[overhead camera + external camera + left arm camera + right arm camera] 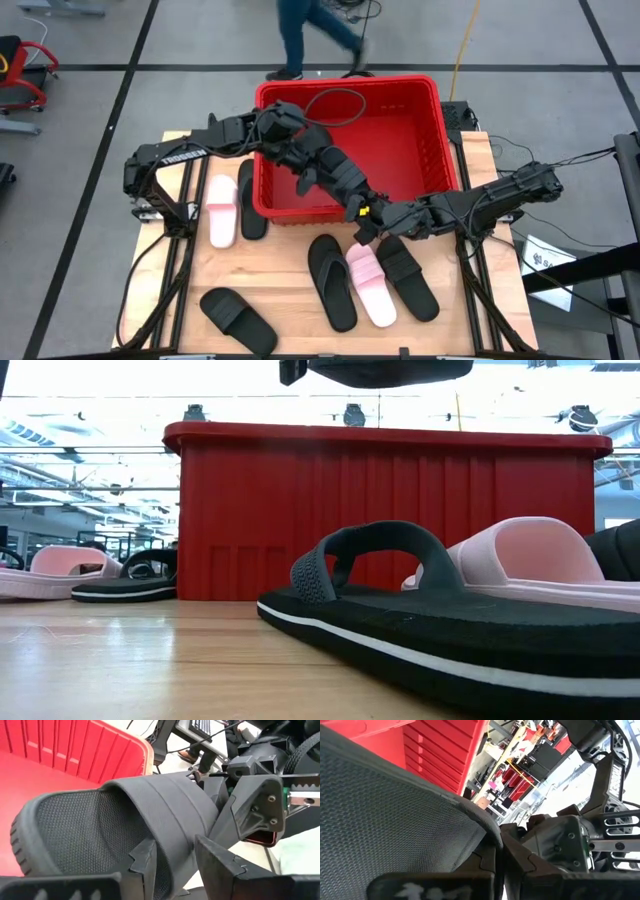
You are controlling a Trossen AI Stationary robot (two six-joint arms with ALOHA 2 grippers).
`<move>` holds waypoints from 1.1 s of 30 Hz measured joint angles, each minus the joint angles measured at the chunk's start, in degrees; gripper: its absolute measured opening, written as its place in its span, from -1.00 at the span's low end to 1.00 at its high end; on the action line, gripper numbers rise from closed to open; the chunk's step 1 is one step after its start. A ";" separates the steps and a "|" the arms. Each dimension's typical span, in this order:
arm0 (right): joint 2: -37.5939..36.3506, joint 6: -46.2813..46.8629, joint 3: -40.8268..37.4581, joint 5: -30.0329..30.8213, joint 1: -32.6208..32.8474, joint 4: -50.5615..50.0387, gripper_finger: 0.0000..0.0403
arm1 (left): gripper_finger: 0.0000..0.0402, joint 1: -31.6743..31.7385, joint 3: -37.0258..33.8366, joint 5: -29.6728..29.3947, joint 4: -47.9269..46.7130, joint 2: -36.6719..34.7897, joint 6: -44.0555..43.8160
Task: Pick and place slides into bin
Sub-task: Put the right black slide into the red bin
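The right gripper is holding one black slide [125, 820] over the bin's [440, 130] front rim; the left gripper [175, 865] is closing on its strap; the right gripper [497, 855] is pinching the sole edge, jaws together; its long axis is running between them, diagonal, mostly above the bin's floor.

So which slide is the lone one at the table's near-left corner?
Start at the red bin at the table's far edge, then come to the near edge, left side. A black slide lies there alone at a slant. The other near-edge slides, including the pink one, cluster to the right.
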 joint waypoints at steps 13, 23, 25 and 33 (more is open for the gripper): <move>0.02 0.04 0.00 -0.26 -0.18 -0.16 -0.98 | -0.98 -0.59 0.00 -0.74 0.10 -0.07 2.26; 0.04 0.20 0.00 -0.06 -0.21 -0.06 -0.88 | -0.99 -0.42 0.00 -0.68 0.19 -0.07 1.84; 0.04 0.22 0.00 -0.02 -0.23 -0.03 -0.89 | -0.99 -0.40 0.00 -0.66 0.17 -0.07 1.58; 0.04 4.95 0.00 0.27 -0.28 -0.34 -0.81 | -1.00 0.15 0.00 -0.30 0.17 -0.07 1.18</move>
